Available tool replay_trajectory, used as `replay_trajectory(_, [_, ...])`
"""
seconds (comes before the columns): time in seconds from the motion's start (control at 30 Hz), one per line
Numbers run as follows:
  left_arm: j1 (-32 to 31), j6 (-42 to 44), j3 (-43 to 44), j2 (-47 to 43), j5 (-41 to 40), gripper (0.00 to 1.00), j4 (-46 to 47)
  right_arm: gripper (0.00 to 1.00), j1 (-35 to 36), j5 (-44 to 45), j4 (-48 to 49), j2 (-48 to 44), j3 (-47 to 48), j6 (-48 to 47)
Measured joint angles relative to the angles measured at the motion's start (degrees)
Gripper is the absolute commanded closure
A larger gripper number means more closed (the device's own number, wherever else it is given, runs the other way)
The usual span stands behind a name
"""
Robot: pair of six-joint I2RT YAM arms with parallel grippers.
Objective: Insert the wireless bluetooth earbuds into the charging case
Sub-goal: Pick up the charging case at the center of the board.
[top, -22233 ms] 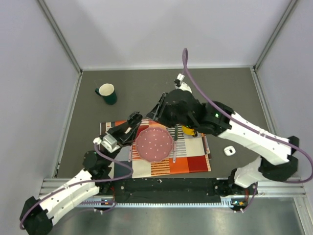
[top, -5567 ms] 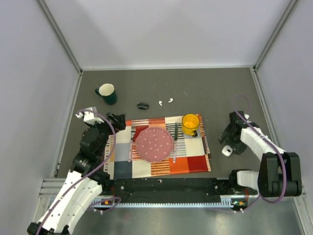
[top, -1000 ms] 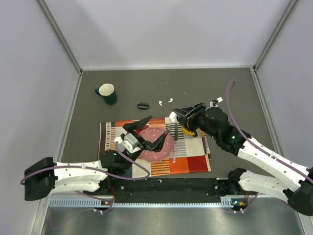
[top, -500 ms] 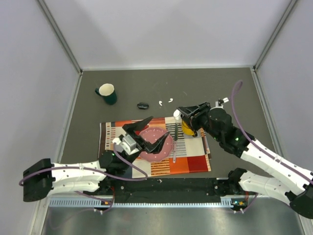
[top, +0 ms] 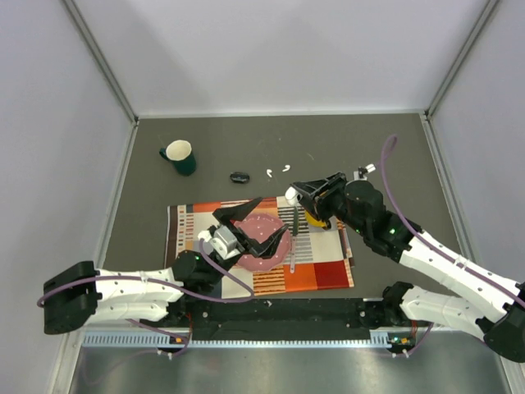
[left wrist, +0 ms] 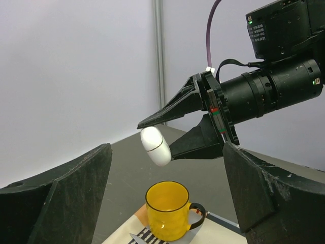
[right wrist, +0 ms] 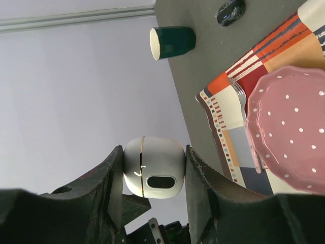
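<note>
Case aloft and shut, lid-opening step in hand.
The right gripper (top: pixel 293 195) clamps the charging case (left wrist: pixel 155 146) above the placemat's (top: pixel 320 275) far edge. The left gripper (top: pixel 272 216) gapes empty, facing it, and likely must lift the lid next. The earbuds (top: pixel 269 173) lie toward the worktop's (top: pixel 369 148) far edge.

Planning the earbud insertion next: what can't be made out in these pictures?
- Two tiny white curved plastic earbuds: top view only, too small to tell how they lie.
- Small white rounded plastic charging case: looks closed, inside unseen; the right gripper covers two faces.
- Yellow dark-rimmed mug: partly under the right gripper in the top view, but plain from the side in the left wrist view.
- Round pink dotted plate: top view, partly under the open left gripper.
</note>
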Motion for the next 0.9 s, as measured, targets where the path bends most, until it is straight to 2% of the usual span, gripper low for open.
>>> replay_trajectory(0.17, [0.0,0.0,0.0,1.4,0.5,0.05,0.5,1.0,0.0,-0.4,1.0,0.0,0.0,0.6])
replay_trajectory(0.23, [0.0,0.0,0.2,2.9,0.8,0.09,0.6,1.0,0.0,-1.0,1.5,0.0,-0.1,1.0])
replay_trajectory(0.6, [0.0,-1.7,3.4,16.6,-1.6,0.15,0.4,1.0,3.0,-1.3,5.2,-3.3,-2.8,1.7])
replay_trajectory(0.9, [-0.2,-1.7,5.9,16.0,-2.2,0.15,0.3,1.0,3.1,-1.2,7.1,-3.4,-3.8,2.1])
